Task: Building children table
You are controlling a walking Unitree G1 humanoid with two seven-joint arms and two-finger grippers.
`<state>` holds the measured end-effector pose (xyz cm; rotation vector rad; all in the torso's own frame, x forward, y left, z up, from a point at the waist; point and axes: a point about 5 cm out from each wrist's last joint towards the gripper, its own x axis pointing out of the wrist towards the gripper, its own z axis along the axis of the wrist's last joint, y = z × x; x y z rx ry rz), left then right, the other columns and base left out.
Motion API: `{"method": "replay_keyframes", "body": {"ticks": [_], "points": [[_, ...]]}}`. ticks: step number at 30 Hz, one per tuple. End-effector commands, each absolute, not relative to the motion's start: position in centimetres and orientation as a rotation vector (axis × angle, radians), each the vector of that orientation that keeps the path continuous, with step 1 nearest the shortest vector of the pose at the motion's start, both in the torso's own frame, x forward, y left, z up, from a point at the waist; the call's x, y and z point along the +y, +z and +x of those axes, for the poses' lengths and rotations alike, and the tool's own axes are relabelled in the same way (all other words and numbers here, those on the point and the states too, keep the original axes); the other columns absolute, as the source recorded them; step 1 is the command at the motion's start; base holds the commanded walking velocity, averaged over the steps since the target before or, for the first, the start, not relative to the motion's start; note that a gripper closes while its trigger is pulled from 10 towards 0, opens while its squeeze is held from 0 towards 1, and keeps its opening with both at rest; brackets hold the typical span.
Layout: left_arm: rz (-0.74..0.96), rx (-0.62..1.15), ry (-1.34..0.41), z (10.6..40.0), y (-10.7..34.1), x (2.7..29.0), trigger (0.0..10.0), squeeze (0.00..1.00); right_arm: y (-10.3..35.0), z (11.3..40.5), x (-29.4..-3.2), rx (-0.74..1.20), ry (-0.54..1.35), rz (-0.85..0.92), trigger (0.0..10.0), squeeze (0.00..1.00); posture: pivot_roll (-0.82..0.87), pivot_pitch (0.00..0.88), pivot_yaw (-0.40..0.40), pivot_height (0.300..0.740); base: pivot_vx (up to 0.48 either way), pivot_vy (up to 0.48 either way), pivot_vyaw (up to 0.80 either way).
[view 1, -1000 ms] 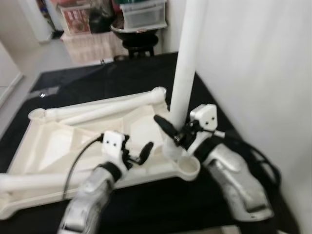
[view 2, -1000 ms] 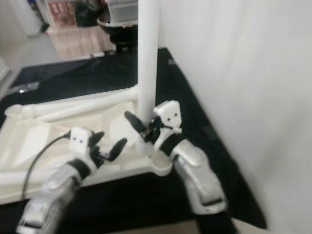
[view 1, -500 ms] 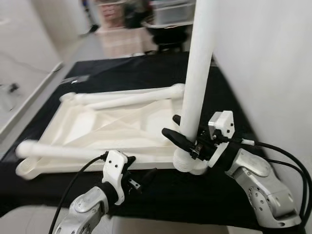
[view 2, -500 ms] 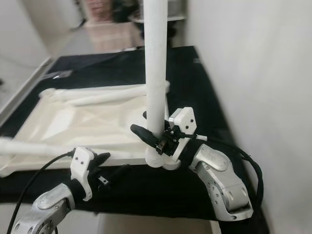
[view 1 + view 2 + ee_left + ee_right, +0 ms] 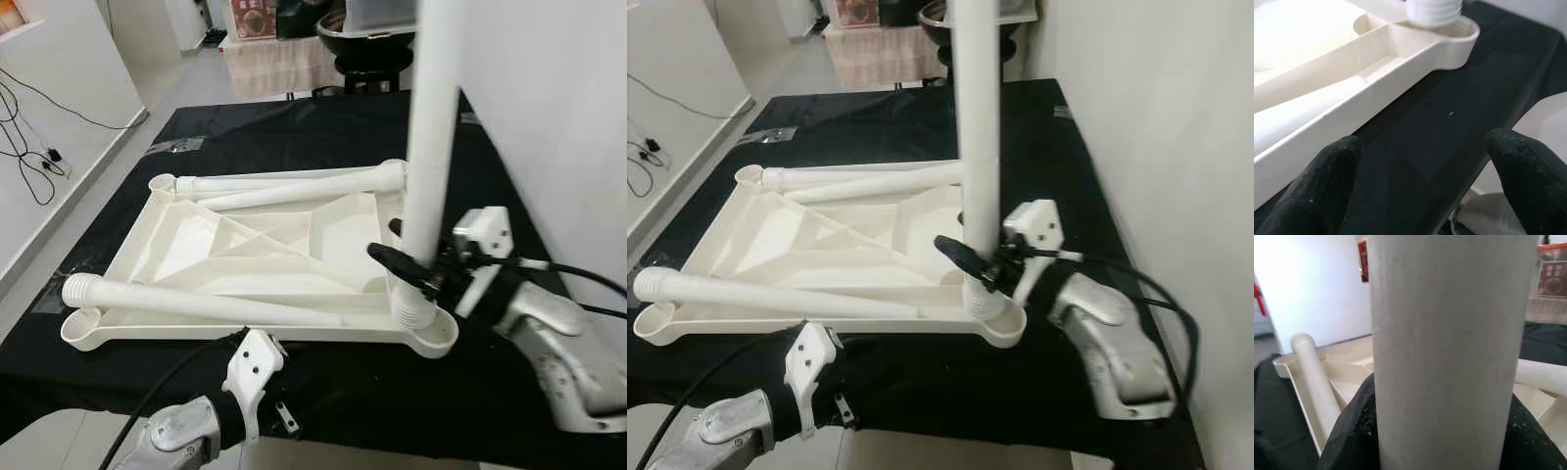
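Smooth white cylindrical leg [image 5: 429, 147], seemingly plastic

A black cloth [image 5: 294, 127] covers a raised work table, running from the near edge back toward the table's far end. An upturned white plastic tabletop [image 5: 245, 255] lies flat on it, ribbed underside facing up, beside the white wall [image 5: 549, 98].

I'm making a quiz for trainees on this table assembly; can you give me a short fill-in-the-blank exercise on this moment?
1. The right gripper grips the ___ table leg.
2. The upturned white tabletop rests on a ___ cloth.
3. The left gripper has its fingers ___ and holds nothing.
4. The number of legs lying across the tabletop is ___.

Missing words: upright; black; open; three
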<state>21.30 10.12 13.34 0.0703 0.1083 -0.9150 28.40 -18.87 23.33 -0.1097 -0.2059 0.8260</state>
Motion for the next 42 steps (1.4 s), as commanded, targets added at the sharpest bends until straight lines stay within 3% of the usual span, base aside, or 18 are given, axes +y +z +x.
{"method": "replay_keyframes", "body": {"ticks": [1,5,15,28,34,42], "points": [[0.094,0.109,-0.933,20.9,13.4,10.3,10.0,0.0,23.7,27.7,-19.2,-0.223,0.873,-0.071,10.0,0.0,-0.12,0.181,0.079,0.74,0.0,0.0,0.0],[0.08,0.1,-0.964,20.7,13.7,10.2,10.0,0.0,23.5,26.7,-20.1,-0.195,0.908,-0.041,10.0,0.0,-0.13,0.203,0.09,0.74,0.0,0.0,0.0],[0.072,0.111,-0.967,20.5,13.8,10.3,10.0,0.0,22.5,25.5,-19.6,-0.151,0.958,-0.02,10.0,0.0,-0.13,0.226,0.104,0.74,0.0,-0.48,0.0],[0.066,0.129,-0.91,20.6,13.6,10.8,10.0,0.0,22.3,25.1,-18.0,-0.146,1.025,-0.002,10.0,0.0,-0.11,0.236,0.103,0.74,0.0,0.0,0.0],[0.092,0.133,-0.893,20.5,13.6,10.8,10.0,0.0,22.2,24.9,-17.6,-0.151,1.036,0.002,10.0,0.0,-0.11,0.241,0.105,0.74,0.0,0.311,0.0],[0.095,0.125,-0.884,20.5,13.8,10.9,10.0,0.0,22.7,25.5,-17.7,-0.196,0.958,0.006,10.0,0.0,-0.1,0.245,0.104,0.74,0.0,0.0,0.0]]}}
